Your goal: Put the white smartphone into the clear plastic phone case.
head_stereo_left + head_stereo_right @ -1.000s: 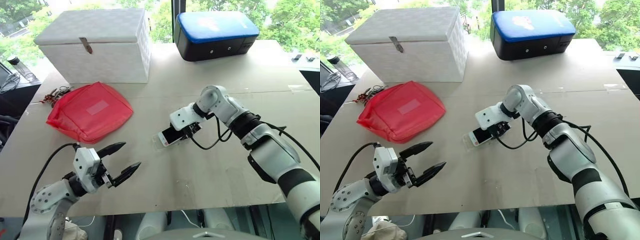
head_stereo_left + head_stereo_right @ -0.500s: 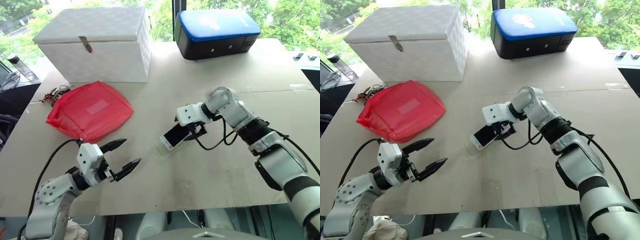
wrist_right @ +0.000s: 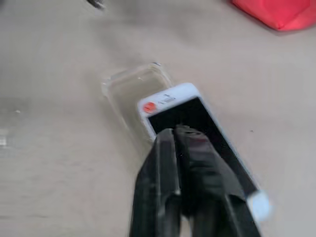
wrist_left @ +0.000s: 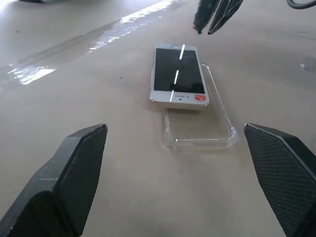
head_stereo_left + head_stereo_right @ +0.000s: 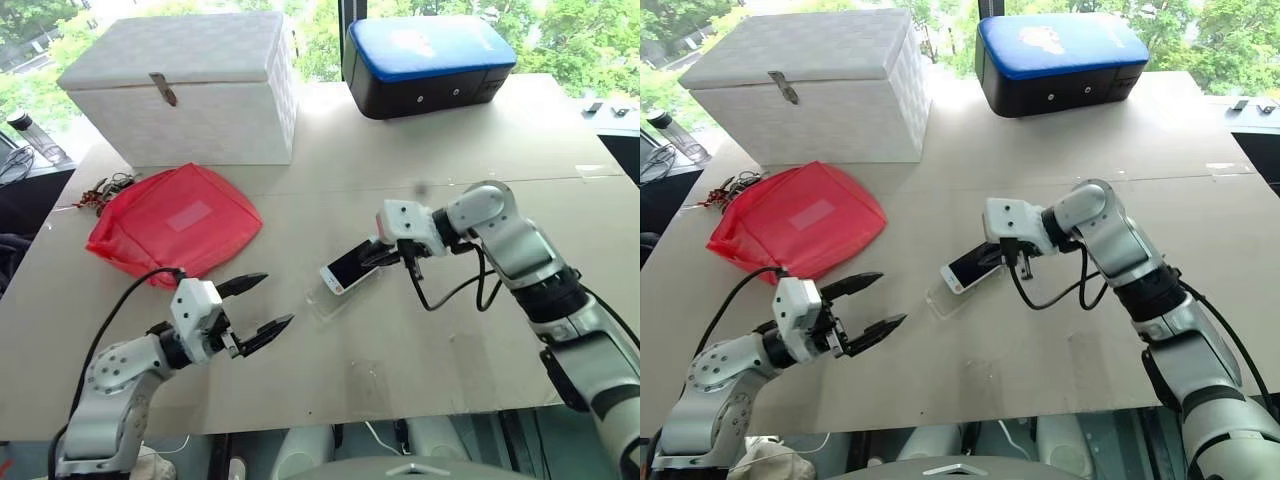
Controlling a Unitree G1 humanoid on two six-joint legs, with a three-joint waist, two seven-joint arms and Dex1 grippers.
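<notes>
**Phone lies half over the case, not yet seated**

The white smartphone with black screen (image 4: 176, 75) lies on the beige counter (image 5: 420, 330), its lower end over the far end of the clear plastic phone case (image 4: 200, 123). From the phone, the right gripper (image 5: 385, 256) is at about 3 o'clock, jaws closed and holding nothing. The left gripper (image 5: 262, 307) waits near 8 o'clock, jaws wide open. To do this step well, I think the left should steady the case while the right pushes the phone lengthwise, keeping both edges aligned.
</notes>
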